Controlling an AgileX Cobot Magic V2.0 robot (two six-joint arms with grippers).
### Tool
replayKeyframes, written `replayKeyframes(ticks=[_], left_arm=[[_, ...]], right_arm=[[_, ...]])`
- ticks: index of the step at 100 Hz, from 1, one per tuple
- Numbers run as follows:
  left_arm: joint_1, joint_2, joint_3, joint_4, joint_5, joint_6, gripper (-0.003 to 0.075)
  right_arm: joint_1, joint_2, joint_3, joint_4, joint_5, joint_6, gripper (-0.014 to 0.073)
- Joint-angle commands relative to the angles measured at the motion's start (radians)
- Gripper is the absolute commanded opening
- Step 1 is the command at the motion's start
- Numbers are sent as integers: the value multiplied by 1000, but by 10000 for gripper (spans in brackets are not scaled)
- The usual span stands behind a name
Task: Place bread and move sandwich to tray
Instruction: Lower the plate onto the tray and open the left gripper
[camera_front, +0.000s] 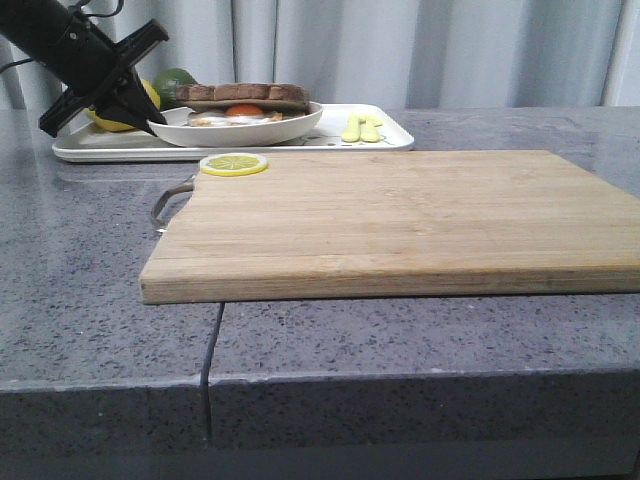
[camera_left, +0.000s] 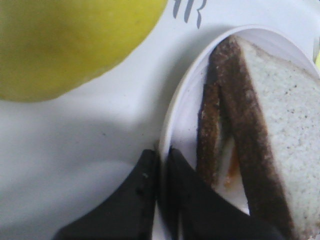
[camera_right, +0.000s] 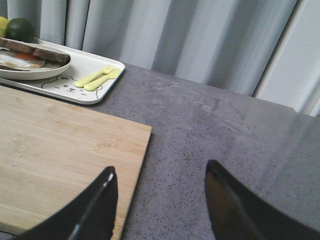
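The sandwich (camera_front: 245, 100) lies in a round white plate (camera_front: 235, 131) over the left part of the white tray (camera_front: 392, 141). Its top is the bread (camera_front: 246, 92), a brown-crusted slice above the fried egg with the orange yolk. My left gripper (camera_front: 150, 118) is shut on the plate's left rim. In the left wrist view its fingers (camera_left: 161, 152) pinch the rim (camera_left: 172, 115), one inside and one outside, beside the bread (camera_left: 282, 115). My right gripper (camera_right: 160, 172) hangs open over the counter at the cutting board's edge, holding nothing. It is out of the front view.
A wooden cutting board (camera_front: 400, 220) with a metal handle fills the middle of the counter, a lemon slice (camera_front: 233, 164) at its far left corner. On the tray are a lemon (camera_left: 65, 40), a lime (camera_front: 176, 80) and yellow cutlery (camera_front: 362, 128). A seam (camera_front: 212, 350) crosses the grey counter.
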Motion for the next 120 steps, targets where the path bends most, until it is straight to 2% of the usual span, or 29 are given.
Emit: replayKeyframes(ticks=[1,43,53,72,77,120], left_arm=[[-7,-67,-37,-76,-42,-12,-20],[-7,-67,-37,-78,-38,-24,-15],[-7,-67,-37,-78,-34,-24,34],[-7,-67,-37,-78,-21,-24,226],[-7,-67,-37,-78,-19,-24,256],[-3,-111,-39,-15,-10,-31,263]], right_arm=[[-7,8,-25,-16,-67,1,403],[-7,8,-25,-16,-67,1,403],[-7,8,-25,-16,-67,1,403],[-7,8,-25,-16,-67,1,403],[-7,8,-25,-16,-67,1,403],[-7,8,-25,-16,-67,1,403]])
